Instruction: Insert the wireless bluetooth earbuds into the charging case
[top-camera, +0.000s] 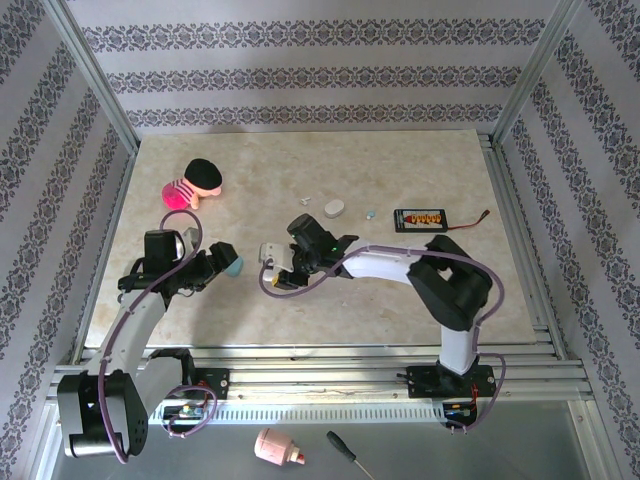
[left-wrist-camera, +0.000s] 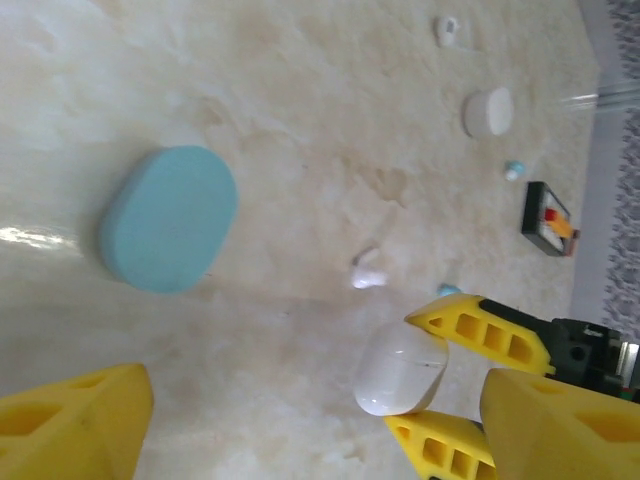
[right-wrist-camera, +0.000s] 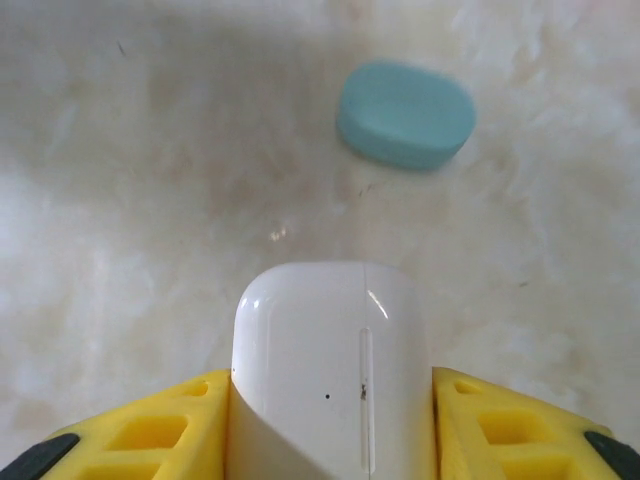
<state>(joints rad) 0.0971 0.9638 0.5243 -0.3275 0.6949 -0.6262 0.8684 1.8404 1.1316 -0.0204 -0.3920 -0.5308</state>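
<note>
My right gripper (top-camera: 272, 258) (right-wrist-camera: 330, 390) is shut on a white charging case (right-wrist-camera: 330, 360) (left-wrist-camera: 400, 368), held lid sideways just above the table; one of its yellow fingers (left-wrist-camera: 480, 335) presses the case's side. My left gripper (top-camera: 222, 262) (left-wrist-camera: 310, 435) stands open and holds nothing, just left of it. A closed teal case (top-camera: 232, 266) (left-wrist-camera: 168, 218) (right-wrist-camera: 405, 113) lies on the table by the left fingers. A white earbud (left-wrist-camera: 368, 272) lies between the two cases, and a pale blue earbud (left-wrist-camera: 449, 290) peeks out beside the right finger.
Further back lie a white oval case (top-camera: 334, 208) (left-wrist-camera: 488, 111), a white earbud (top-camera: 305, 200) (left-wrist-camera: 447, 30), a blue earbud (top-camera: 371, 212) (left-wrist-camera: 513, 170) and a black device with orange cells (top-camera: 420, 217). A pink and black plush toy (top-camera: 195, 183) sits at the back left.
</note>
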